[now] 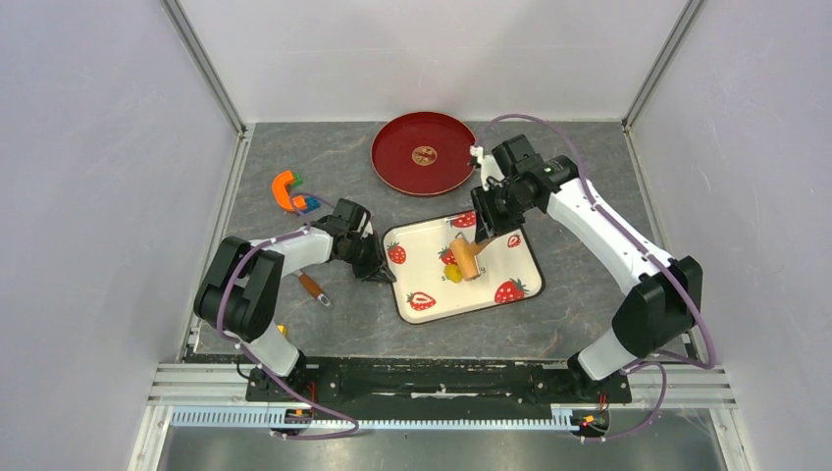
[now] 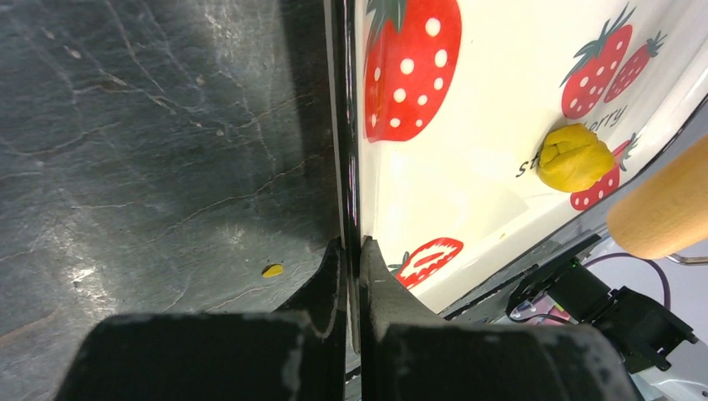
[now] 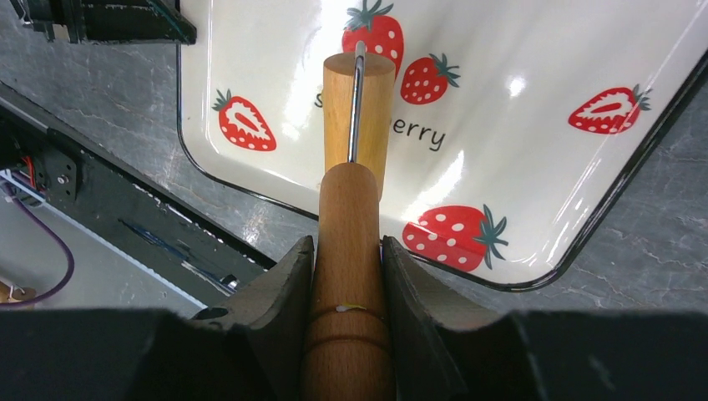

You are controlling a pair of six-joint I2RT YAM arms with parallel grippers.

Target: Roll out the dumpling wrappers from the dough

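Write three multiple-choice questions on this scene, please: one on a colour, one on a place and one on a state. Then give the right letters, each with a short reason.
1. What colour is the round plate at the far side of the table?
A. red
B. blue
C. white

2. Where does the yellow dough lump lie?
A. on that plate
B. on the strawberry tray
C. on the bare table

3. In what state is the left gripper?
A. open above the table
B. shut on nothing
C. shut on the tray's rim

Answers:
1. A: the top view shows a plainly red plate.
2. B: the lump rests on the tray's white surface, beside a printed strawberry.
3. C: in the left wrist view the tray's dark rim is pinched between the two fingers.
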